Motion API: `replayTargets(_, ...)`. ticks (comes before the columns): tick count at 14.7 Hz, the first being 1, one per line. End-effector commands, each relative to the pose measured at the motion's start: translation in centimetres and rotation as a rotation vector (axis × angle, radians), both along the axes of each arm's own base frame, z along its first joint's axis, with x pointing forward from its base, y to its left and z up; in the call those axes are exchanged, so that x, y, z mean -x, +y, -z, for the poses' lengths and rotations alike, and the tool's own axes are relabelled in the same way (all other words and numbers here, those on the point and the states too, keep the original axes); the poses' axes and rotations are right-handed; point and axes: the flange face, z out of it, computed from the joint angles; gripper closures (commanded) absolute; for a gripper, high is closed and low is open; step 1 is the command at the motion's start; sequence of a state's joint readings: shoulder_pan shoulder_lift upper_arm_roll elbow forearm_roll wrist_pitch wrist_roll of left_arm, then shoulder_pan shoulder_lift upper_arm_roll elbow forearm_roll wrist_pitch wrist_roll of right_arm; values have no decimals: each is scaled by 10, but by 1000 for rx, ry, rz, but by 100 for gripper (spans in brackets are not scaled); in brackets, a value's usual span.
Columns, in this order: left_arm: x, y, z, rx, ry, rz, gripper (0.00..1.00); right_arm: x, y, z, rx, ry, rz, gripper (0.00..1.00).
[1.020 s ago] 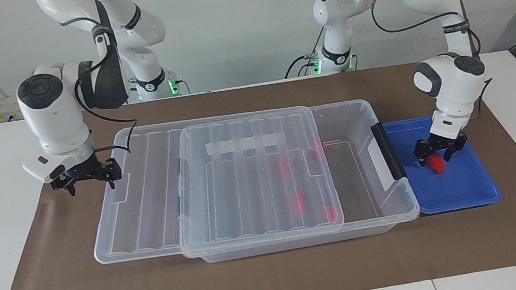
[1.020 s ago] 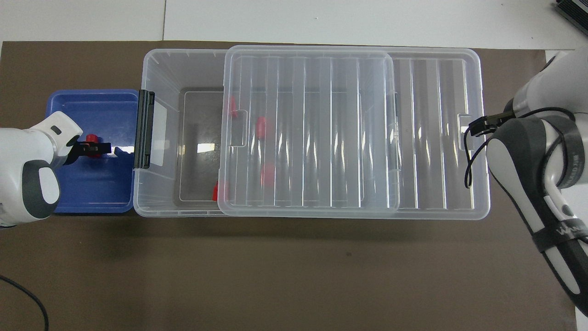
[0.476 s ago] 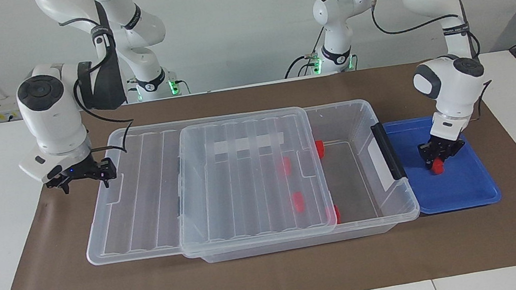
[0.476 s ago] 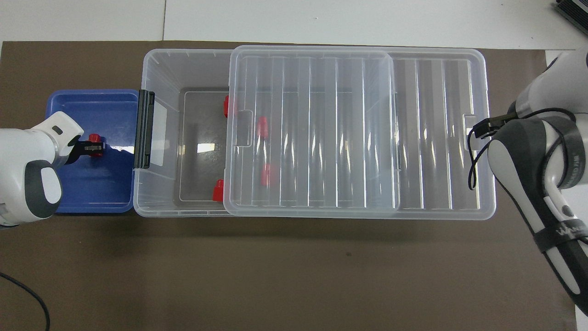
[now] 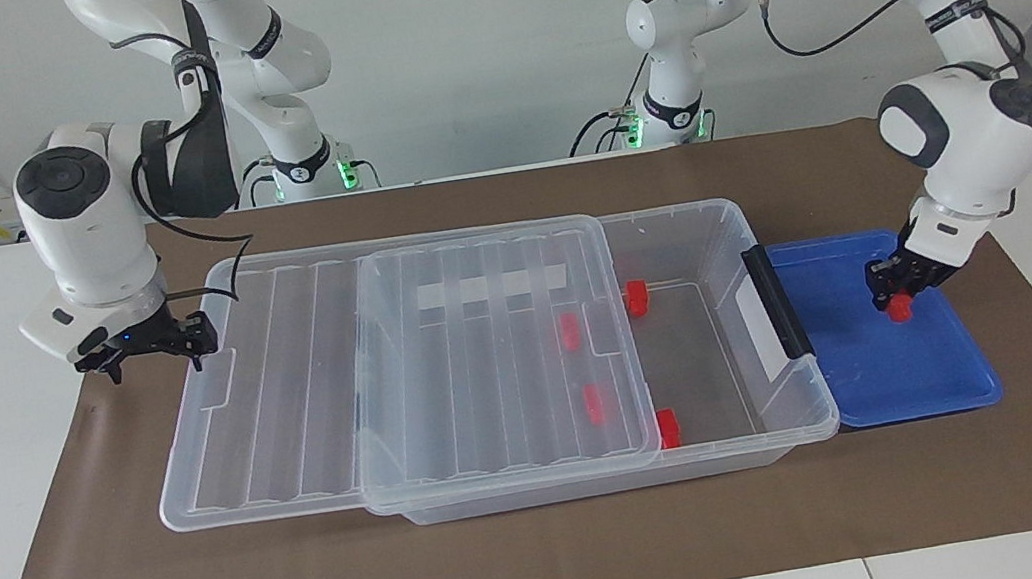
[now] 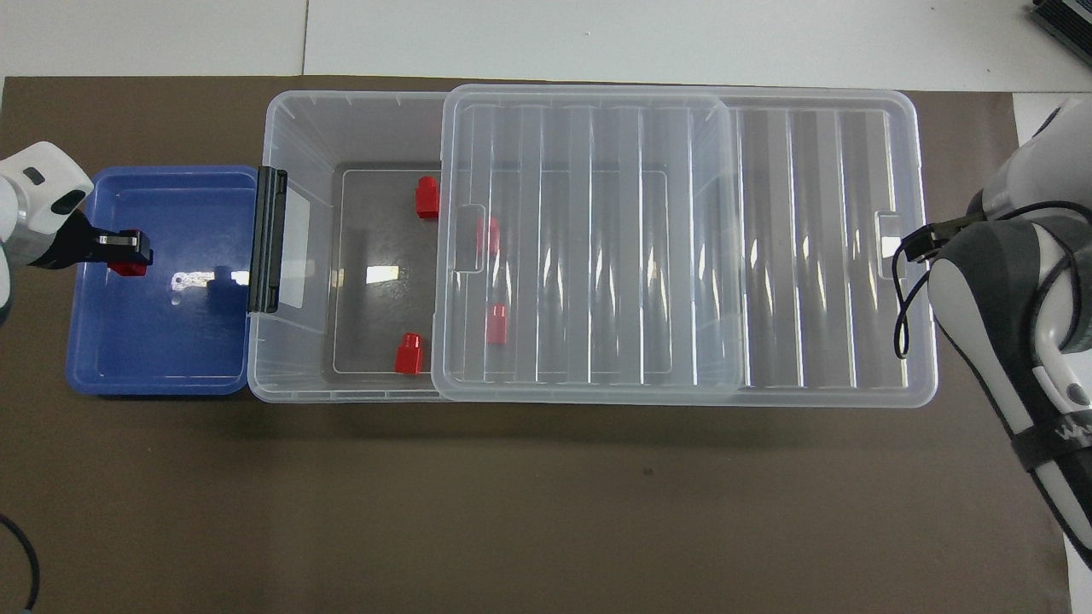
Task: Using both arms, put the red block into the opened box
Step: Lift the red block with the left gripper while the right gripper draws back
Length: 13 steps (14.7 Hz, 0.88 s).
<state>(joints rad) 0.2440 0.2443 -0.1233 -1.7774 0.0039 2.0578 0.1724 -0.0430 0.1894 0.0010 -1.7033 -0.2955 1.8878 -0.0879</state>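
My left gripper [image 5: 896, 293] hangs over the blue tray [image 5: 892, 378], shut on a small red block [image 5: 900, 308] that is lifted well clear of the tray floor. From overhead the same red block [image 6: 128, 267] shows under the left gripper [image 6: 128, 249]. The clear box [image 5: 732, 229] lies along the mat, its end next to the tray uncovered. Its ribbed lid [image 5: 485, 354] is slid toward the right arm's end. Several red blocks lie in the box, two [image 5: 637, 296] in the uncovered part, two under the lid. My right gripper [image 5: 154, 358] stands open at the lid's end rim.
The box's black handle [image 5: 776, 298] faces the blue tray. My two white arms with green-lit bases [image 5: 313, 172] stand at the robots' edge of the table. A brown mat [image 5: 552, 547] covers the table under everything.
My left gripper shut on the red block and lifted it, drifting away from the box. The lid slid farther toward the right arm's end, with my right gripper moving along with it.
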Motion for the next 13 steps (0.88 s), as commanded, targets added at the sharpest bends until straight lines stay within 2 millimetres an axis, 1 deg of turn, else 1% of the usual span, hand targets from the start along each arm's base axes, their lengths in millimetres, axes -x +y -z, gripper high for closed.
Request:
replayTargets(1,1,-18,-66,13,67,-38,100,5,-9,-5,25,13,-21,0)
replayTargets(2,2,-34,-85,16,91,-65,100,5,-8,-5,25,13,-22,0)
replayTargets(3,3,-51,-99,17,110,-95,100,5,-6,-7,16,9,-19,0)
replayTargets(4,4,-72,-108,18,126,-130,100,6,-5,-11,9,-2,-15,0)
replayTargets(6,11,-112,-124,27,128,-207,100,11,3,-29,-3,-33,-15,0)
replayTargets(7,15,-129,-132,49,121,-255,100,13,4,-41,-44,-58,1,0)
replayTargets(9,19,-161,-138,78,119,-376,100,21,4,-66,-115,-103,28,0)
replayTargets(11,22,-202,-141,97,64,-445,100,30,5,-85,-158,-127,49,0)
replayTargets(13,27,-220,-131,112,23,-508,100,40,-2,-102,-206,-142,103,0)
